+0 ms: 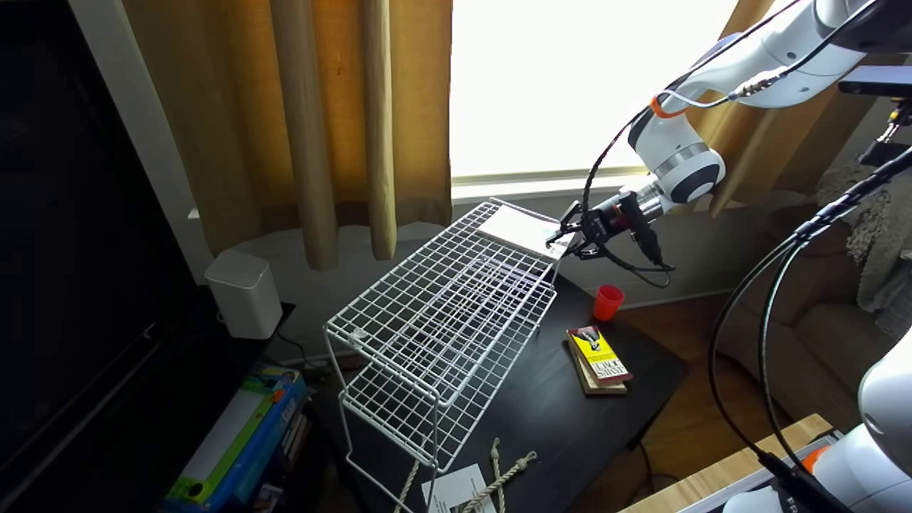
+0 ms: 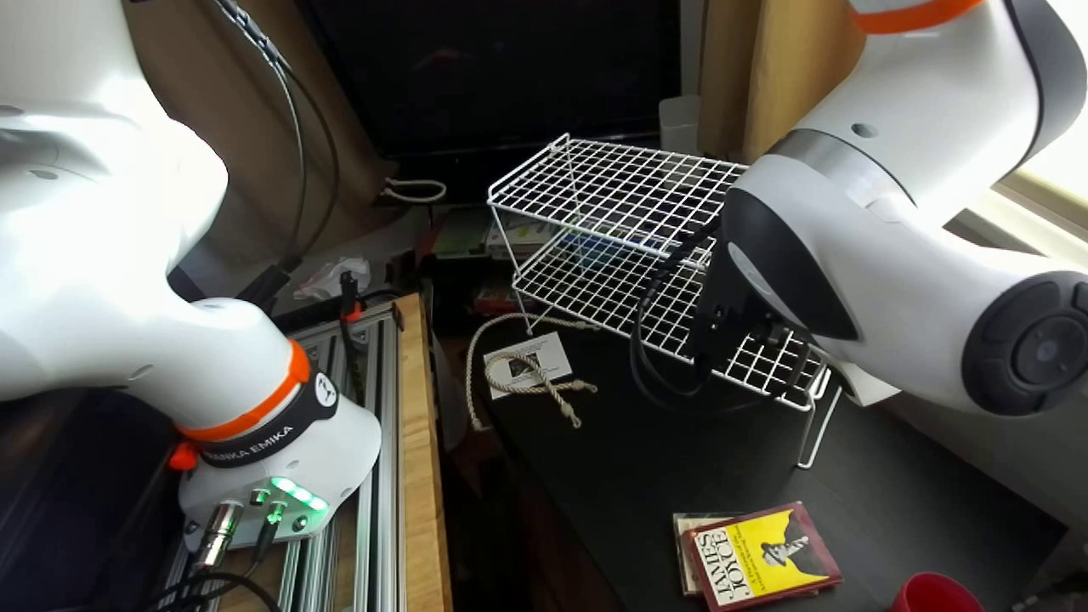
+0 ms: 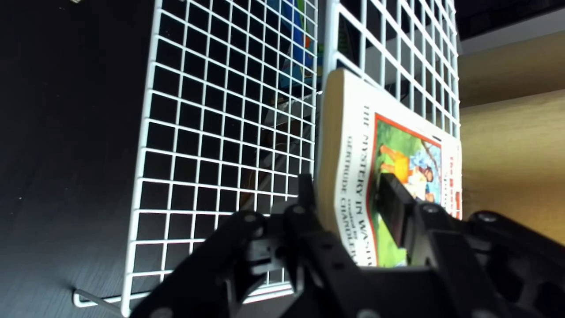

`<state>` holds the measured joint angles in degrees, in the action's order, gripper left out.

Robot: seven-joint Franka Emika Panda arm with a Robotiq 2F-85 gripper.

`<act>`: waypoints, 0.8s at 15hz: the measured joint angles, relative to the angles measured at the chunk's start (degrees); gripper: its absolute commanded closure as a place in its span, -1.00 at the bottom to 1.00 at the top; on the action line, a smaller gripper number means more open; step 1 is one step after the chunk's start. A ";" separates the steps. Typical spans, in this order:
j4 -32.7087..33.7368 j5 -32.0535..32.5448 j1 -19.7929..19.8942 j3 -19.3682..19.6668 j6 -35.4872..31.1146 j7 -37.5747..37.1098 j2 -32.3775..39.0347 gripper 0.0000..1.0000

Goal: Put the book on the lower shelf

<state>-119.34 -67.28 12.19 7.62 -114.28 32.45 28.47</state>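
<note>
Nearest is the claw [image 3: 347, 190], dark and blurred at the foot of the wrist view, straddling the edge of a white book [image 3: 393, 150]. In an exterior view the book lies flat on the top shelf [image 1: 427, 285], at the end nearest the window [image 1: 570, 85]. Little of the task looks done: the claw is at the book, but the book is not yet on the lower shelf [image 3: 220, 132], the wire tier beneath. Left to do, probably: draw the book off, lower it and slide it in. The claw's jaws stand partly apart, the gap apparently filled by the book's thickness. One finger [image 3: 392, 203] lies over the cover; the other shows just past the page edge, seemingly underneath. Whether either touches cannot be made out.
</note>
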 measured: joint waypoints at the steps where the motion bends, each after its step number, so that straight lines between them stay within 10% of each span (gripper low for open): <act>1: 0.00 0.00 0.00 0.00 0.00 -0.32 0.00 -0.30; 4: -0.01 0.04 0.00 0.14 -0.02 -1.72 -0.16 -0.18; 9: -0.20 0.08 0.09 0.91 -0.03 -3.56 -0.35 0.79; 12: -0.33 0.08 0.11 0.97 -0.03 -4.18 -0.48 0.81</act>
<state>-119.67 -67.20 12.30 8.59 -114.31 28.27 27.99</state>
